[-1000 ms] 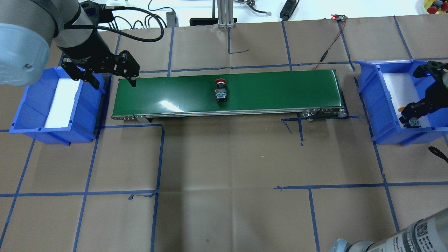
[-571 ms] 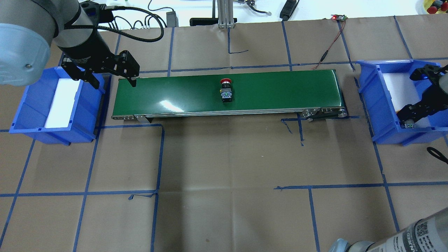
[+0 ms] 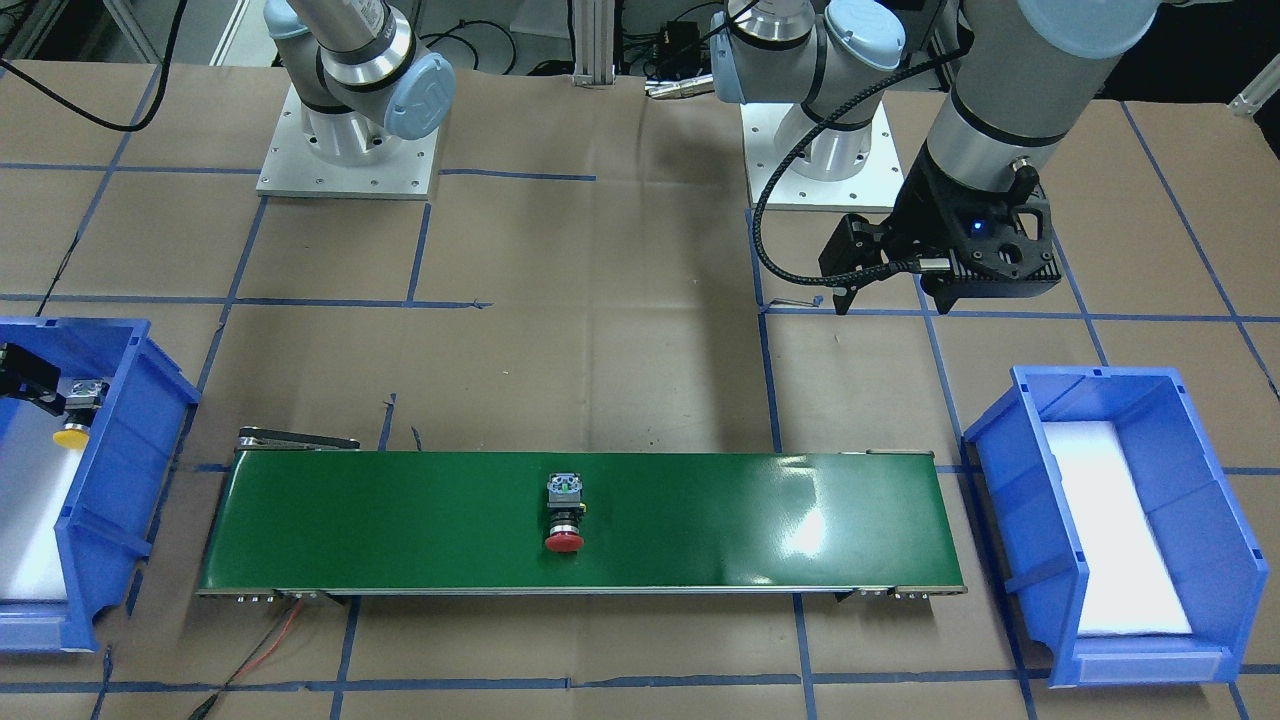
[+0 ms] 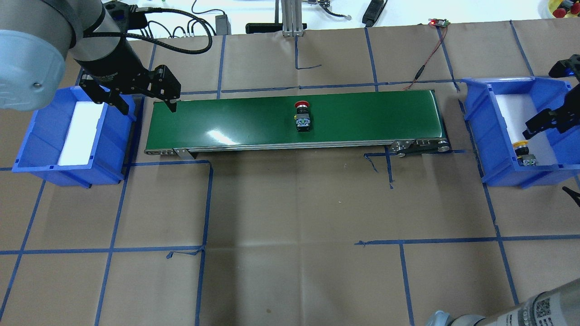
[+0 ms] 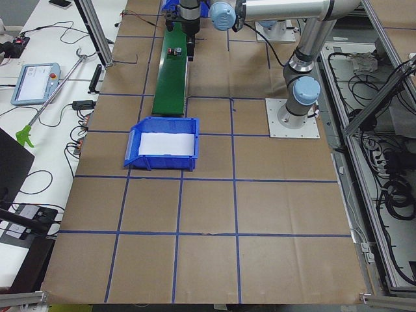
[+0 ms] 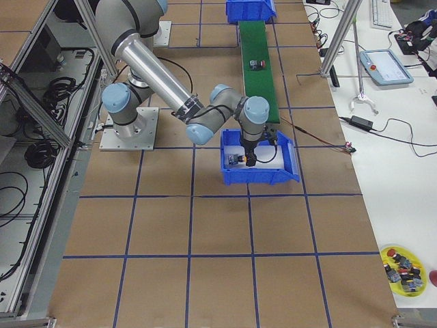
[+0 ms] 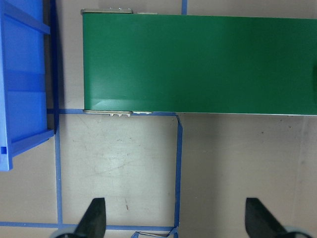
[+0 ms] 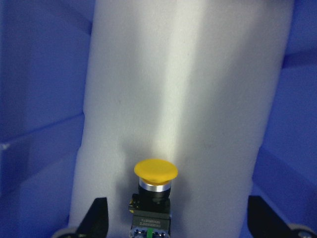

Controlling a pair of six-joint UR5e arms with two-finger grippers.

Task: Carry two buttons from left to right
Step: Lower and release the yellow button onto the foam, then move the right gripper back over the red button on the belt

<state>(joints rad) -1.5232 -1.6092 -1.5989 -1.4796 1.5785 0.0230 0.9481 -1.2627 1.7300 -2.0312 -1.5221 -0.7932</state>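
Tabletop [image 4: 290,203]: red button [image 4: 302,117] on belt [image 4: 362,117], yellow button [image 8: 152,196] at right edge.
Seemed light, hard; pinch the bodies. Jaws gaped empty on left gripper [image 7: 176,208], right gripper [image 8: 177,203].

Red-capped button [image 4: 302,116] lying mid-belt, yellow-capped button [image 4: 523,153] — in right bin

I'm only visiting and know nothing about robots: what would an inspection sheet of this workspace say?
Surface: brown-papered table with blue tape lines; green conveyor belt across it.
Job's things: red button lies mid-belt; yellow button on foam in the right bin; left bin holds only foam.
Clutter: yellow dish of spare parts on the white bench.
Grippers: left gripper open, empty, near the belt's left end; right gripper open above the yellow button.
Cables: black cable loops off the left arm; red wire runs toward the belt.
Surroundings: controller on the bench; no people seen.
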